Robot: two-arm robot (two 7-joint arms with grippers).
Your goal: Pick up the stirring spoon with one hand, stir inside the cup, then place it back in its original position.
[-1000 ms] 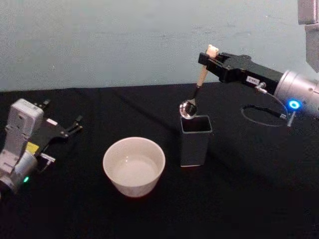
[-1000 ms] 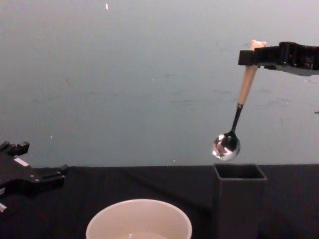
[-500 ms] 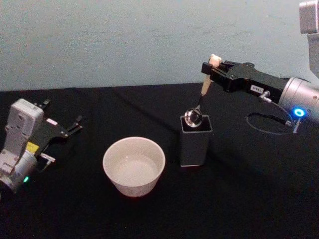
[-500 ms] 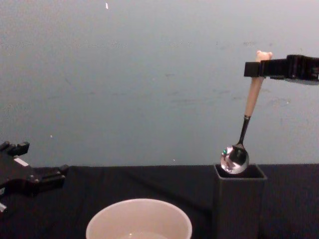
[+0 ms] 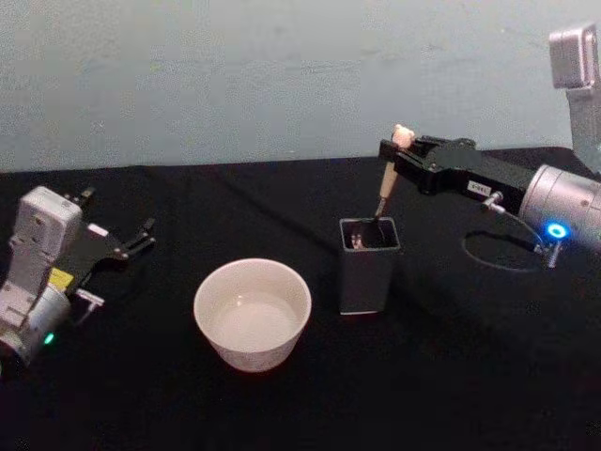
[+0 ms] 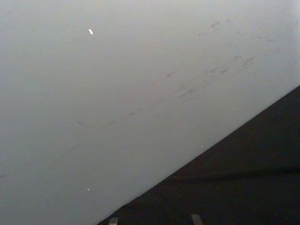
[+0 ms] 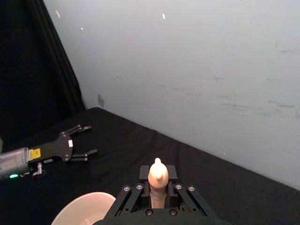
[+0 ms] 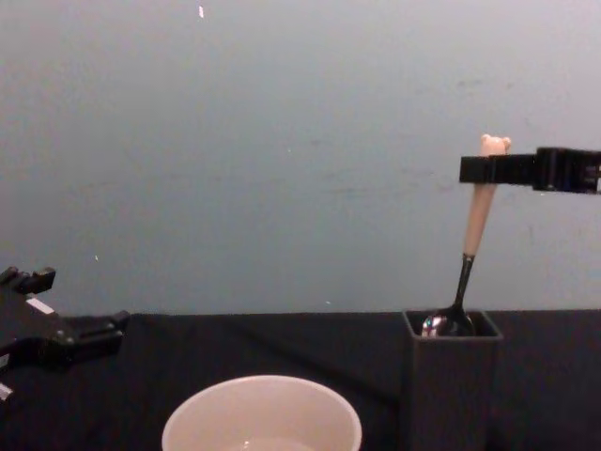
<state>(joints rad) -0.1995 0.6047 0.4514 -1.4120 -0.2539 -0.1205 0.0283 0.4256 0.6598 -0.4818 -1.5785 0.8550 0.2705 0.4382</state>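
1. Two hands show: the right hand is clenched on the stirring spoon just below its bear head, bowl inside the grey holder's rim.
2. The cup stands apart, left of the holder.
3. The left hand rests with fingers spread near the bench's left edge.

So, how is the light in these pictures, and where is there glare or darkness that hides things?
Head view: dim light, the cup stands bright on the black cloth, a blue lamp glows on the right arm. Chest view: the spoon bowl glints at the holder mouth; the left end effector merges with the dark cloth. Left wrist view: plain grey wall, few details.
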